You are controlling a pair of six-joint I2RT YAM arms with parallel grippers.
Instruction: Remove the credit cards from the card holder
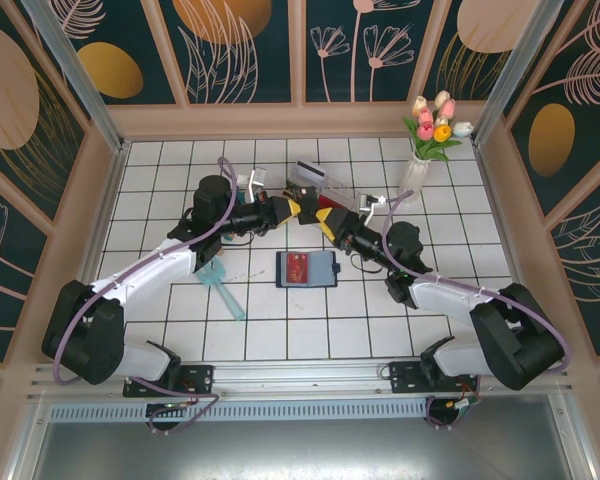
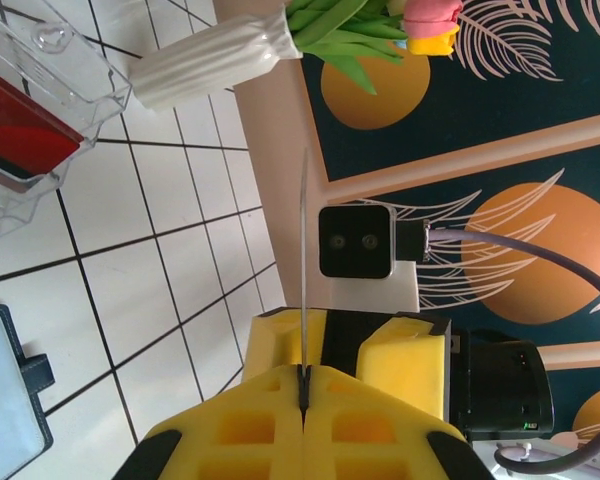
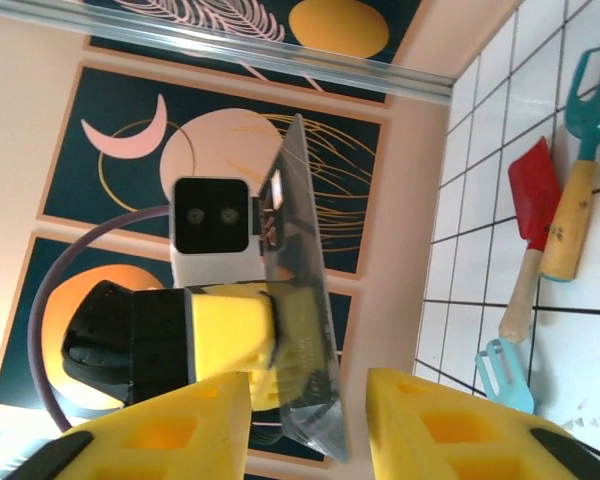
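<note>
Above the surface (image 1: 280, 330), behind the holder (image 1: 326, 269), the left hand (image 2: 304, 395) pinches one card (image 3: 298, 290) edge-on. The right hand (image 3: 310, 425) stands part-open, its fingers either side of it (not clamped, apparently). A red card (image 1: 298, 266) lies in the open holder: roughly half done.

Two arms: left arm (image 1: 150, 265) and right arm (image 1: 450, 295). Two grippers: left gripper (image 1: 291, 207) and right gripper (image 1: 322, 216). One card holder (image 1: 326, 270). Three cards: a red card (image 1: 298, 267), a black card and a silver-white card (image 3: 302, 300). One clear box (image 1: 315, 180), with one flat red item (image 2: 20, 130) inside, kind unclear. One vase (image 1: 413, 178). Three garden tools: rake (image 3: 580, 150), red trowel (image 3: 530, 190), pale fork (image 3: 505, 372).
</note>
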